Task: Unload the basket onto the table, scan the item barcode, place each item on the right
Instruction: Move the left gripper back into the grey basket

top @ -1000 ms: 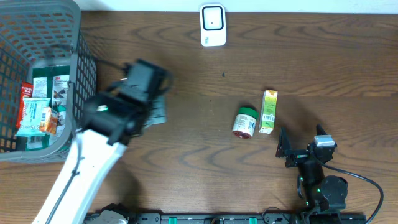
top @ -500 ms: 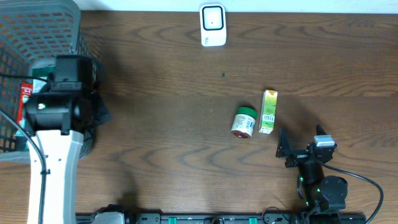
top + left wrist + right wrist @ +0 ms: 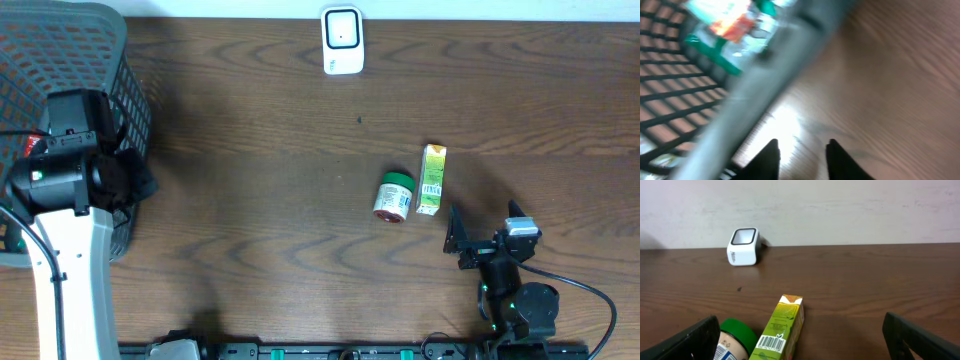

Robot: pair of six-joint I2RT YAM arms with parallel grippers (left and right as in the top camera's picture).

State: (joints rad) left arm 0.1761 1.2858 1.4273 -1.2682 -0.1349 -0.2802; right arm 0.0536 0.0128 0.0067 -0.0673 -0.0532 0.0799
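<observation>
At the far edge of the surface [image 3: 300, 150], near its middle, a white scanner [image 3: 341, 40] stands with its face turned upward. Well to the left of the scanner sits a grey mesh basket [image 3: 60, 30]. The left arm [image 3: 62, 180] reaches over the basket wall that faces the scanner. In the blurred left wrist view, the left fingers [image 3: 771, 157] are apart with nothing between them and only bare wood shows in the gap. They hang just outside that basket wall. Green and orange packets [image 3: 725, 25] lie inside the basket, though the blur hides what they are.

Nearer the robot than the scanner and to its right lies a green carton [image 3: 432, 179]. It is flat on its side, with its long axis running toward the scanner's edge of the surface. The right wrist view shows a barcode [image 3: 771, 341] on its upper face at the end away from the scanner. A jar with a green lid [image 3: 394, 196] lies on its side just beside the carton, a little less far right of the scanner.

Further still from the scanner, the right fingers [image 3: 700, 337] are spread wide and hold nothing. They sit well above the surface and point toward the carton and jar.
</observation>
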